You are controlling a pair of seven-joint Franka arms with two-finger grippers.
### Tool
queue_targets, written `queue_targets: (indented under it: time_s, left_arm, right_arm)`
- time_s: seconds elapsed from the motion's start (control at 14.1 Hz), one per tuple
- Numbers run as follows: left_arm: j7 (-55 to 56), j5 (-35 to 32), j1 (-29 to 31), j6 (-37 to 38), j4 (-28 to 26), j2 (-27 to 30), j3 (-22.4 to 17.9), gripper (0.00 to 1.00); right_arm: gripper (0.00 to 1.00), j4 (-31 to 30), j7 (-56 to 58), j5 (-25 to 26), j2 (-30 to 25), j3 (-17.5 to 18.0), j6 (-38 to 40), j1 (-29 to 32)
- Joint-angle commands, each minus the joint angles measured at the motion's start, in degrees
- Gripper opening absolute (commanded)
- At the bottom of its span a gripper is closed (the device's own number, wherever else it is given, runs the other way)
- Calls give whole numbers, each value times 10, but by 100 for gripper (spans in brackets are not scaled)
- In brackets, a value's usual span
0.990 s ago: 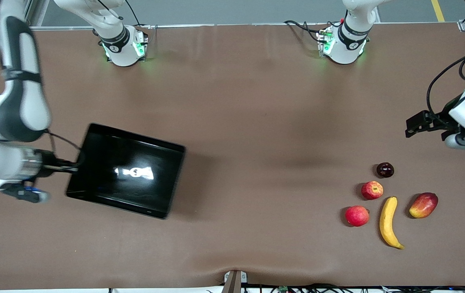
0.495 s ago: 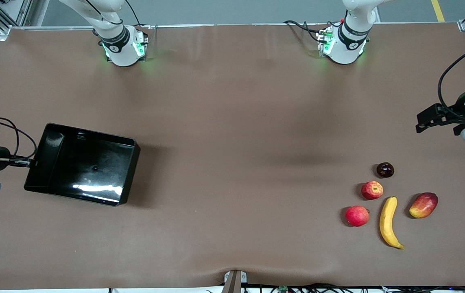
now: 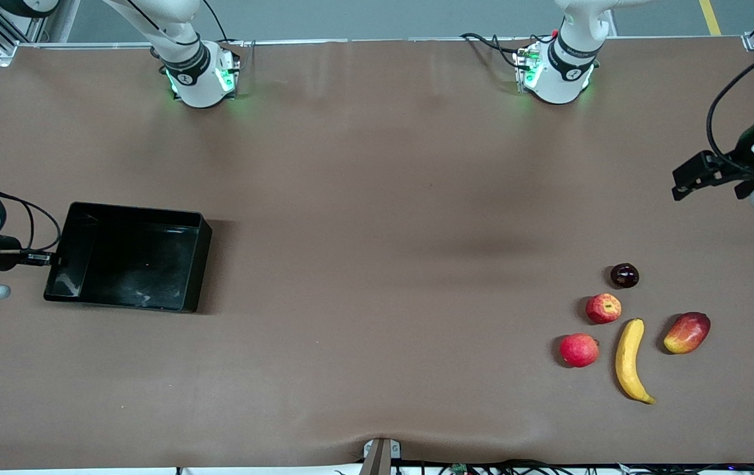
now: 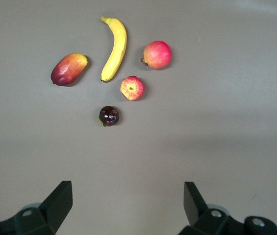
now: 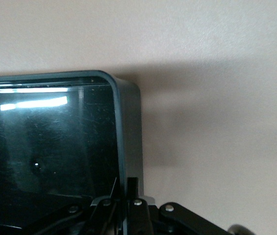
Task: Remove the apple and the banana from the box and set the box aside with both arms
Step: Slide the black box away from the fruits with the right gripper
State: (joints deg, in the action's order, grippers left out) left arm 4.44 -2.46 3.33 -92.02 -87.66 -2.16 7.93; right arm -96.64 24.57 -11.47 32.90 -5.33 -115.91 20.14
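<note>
The black box (image 3: 129, 257) is level and low at the right arm's end of the table. My right gripper (image 3: 47, 258) is shut on its end wall (image 5: 128, 147), one finger inside and one outside; I cannot tell whether the box touches the table. The yellow banana (image 3: 628, 359) (image 4: 115, 46) and the small red apple (image 3: 603, 308) (image 4: 132, 88) lie near the left arm's end, nearer the front camera. My left gripper (image 4: 128, 196) is open and empty in the air over bare table, farther from the front camera than the fruits.
A pinkish-red round fruit (image 3: 578, 349) lies beside the banana, and a red-yellow mango (image 3: 687, 332) lies at its other flank. A small dark fruit (image 3: 624, 275) sits just farther from the front camera than the apple. Both arm bases stand along the table's back edge.
The right arm has carried the box toward its own end of the table, and the box has gone from tilted to level. The left gripper has drifted slightly away from the fruits.
</note>
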Motion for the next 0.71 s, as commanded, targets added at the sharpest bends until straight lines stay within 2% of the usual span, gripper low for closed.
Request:
queue_targets:
  time_s: [0.0,0.07,0.35,0.49,0.64]
  left_arm:
    - [5,0,-23,1,-24,25,-22,100]
    - [6,0,-25,1,-27,29,-22,100]
    - [26,-1,-36,-3,-28,26,-17,100]
    - [26,-1,-36,-5,-27,26,-16,100]
    - [26,-1,-37,-5,-26,26,-16,100]
  right_arm:
    - [77,5,18,-14,5,14,7,14]
    - [100,8,21,-14,4,15,11,10]
    - [100,48,44,-13,-6,20,24,-7]
    - [100,120,99,-13,-7,32,58,-17]
    - [100,189,101,-5,-6,31,109,-43]
